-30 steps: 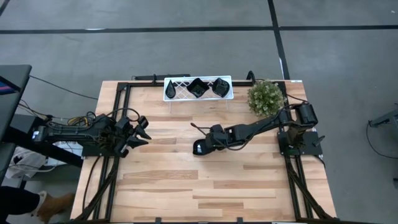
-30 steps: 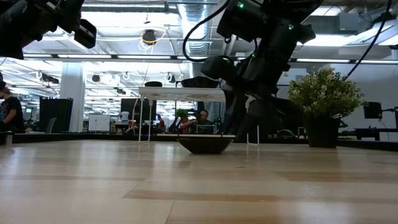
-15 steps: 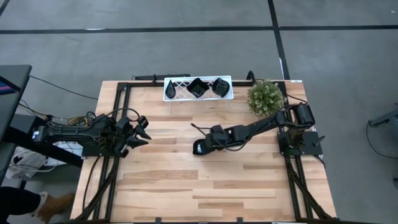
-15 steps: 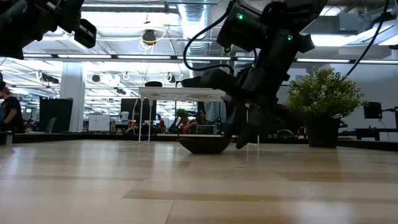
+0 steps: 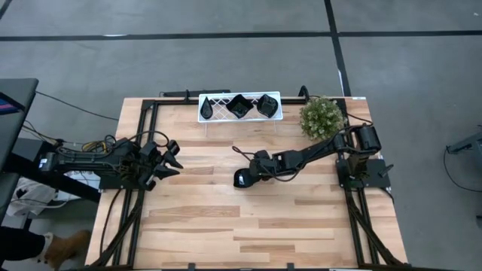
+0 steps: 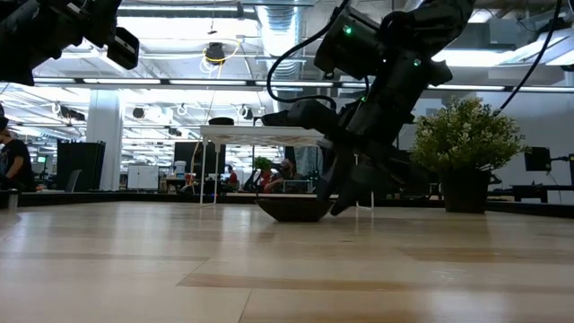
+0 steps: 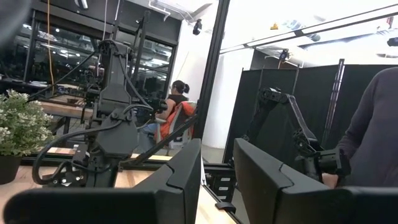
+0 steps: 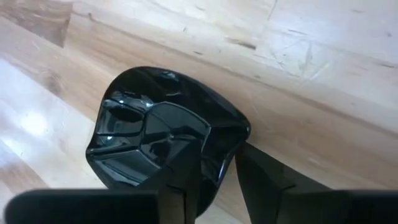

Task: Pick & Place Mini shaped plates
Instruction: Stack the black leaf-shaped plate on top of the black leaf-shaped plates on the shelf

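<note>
The right pincer [image 8: 217, 177] is straddling the rim of a glossy black mini plate [image 8: 165, 134] lying mid-surface [image 5: 263, 226], fingers spread either side, apparently to pinch its edge; the rack [image 5: 215, 108] stands at twelve o'clock. The left pincer [image 5: 172, 156], parted, is idling at nine.

Right end effector [image 5: 246, 178] lowered onto plate [image 5: 241, 179] (fingers narrowing).

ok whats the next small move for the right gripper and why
Probably finish closing, then lift. The right gripper straddles the rim of the black plate, one finger inside the dish and one outside, and the plate sits on the table. The white rack holds three plates.
</note>
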You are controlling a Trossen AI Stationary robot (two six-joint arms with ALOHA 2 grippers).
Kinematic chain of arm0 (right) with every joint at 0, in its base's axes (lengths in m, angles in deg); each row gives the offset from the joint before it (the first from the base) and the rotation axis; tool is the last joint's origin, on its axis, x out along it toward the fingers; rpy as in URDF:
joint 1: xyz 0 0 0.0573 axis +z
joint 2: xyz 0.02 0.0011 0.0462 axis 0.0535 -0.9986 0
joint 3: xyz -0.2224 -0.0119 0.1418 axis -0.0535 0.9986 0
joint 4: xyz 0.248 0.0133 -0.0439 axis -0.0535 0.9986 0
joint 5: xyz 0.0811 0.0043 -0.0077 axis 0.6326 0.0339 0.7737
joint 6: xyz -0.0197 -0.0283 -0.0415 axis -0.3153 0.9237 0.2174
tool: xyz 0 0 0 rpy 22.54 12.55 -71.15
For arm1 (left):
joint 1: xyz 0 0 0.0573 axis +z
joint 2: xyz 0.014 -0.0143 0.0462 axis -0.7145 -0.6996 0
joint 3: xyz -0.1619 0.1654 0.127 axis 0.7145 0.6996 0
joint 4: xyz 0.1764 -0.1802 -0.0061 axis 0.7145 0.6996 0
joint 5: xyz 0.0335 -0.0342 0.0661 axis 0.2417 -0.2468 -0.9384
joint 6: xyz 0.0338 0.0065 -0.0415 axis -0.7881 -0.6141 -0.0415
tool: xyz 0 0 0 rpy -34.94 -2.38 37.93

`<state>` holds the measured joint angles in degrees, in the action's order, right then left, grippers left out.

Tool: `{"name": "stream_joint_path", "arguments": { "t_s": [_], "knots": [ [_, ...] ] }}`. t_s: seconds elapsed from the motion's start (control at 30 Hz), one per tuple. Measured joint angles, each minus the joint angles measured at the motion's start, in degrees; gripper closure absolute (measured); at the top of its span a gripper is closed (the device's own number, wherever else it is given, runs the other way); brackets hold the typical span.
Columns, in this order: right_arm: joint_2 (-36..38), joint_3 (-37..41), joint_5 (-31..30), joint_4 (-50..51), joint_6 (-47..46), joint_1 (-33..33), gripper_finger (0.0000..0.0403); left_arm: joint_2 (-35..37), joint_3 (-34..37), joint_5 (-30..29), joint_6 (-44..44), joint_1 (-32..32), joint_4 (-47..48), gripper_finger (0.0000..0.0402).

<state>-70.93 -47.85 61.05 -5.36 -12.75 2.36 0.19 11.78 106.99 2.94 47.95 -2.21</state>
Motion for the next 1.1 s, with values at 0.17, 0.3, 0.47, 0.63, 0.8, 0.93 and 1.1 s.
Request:
{"name": "stream_joint_path", "arguments": {
  "t_s": [0.17, 0.3, 0.47, 0.63, 0.8, 0.93, 1.1],
  "knots": [
    [0.0, -0.02, 0.0, -0.44, 0.83, 0.07, 0.0331, 0.0, 0.0, 0.0, 0.02, 0.02, 0.0, 0.0305],
    [0.0, -0.01, 0.0, -0.42, 0.92, 0.07, 0.0357, 0.0, 0.0, 0.0, 0.02, 0.0, 0.0, 0.0305],
    [0.0, -0.02, -0.05, -0.57, 1.27, 0.04, 0.0396, 0.0, 0.0, 0.0, 0.02, 0.02, 0.0, 0.0305],
    [0.02, -0.02, -0.07, -0.55, 1.44, 0.04, 0.0395, 0.0, 0.0, 0.0, 0.02, 0.02, 0.0, 0.0305],
    [0.04, -0.02, -0.07, -0.55, 2.5, 0.04, 0.04, 0.0, 0.0, 0.0, 0.02, 0.01, 0.0, 0.0305],
    [0.04, -0.32, 1.23, -0.32, 3.53, -0.02, 0.04, 0.0, 0.0, 0.0, 0.02, 0.02, 0.0, 0.0305],
    [0.04, -1.86, 4.81, -0.13, 7.75, -1.34, 0.04, 0.0, 0.0, 0.0, 0.02, 0.01, 0.0, 0.0305]
  ]
}}
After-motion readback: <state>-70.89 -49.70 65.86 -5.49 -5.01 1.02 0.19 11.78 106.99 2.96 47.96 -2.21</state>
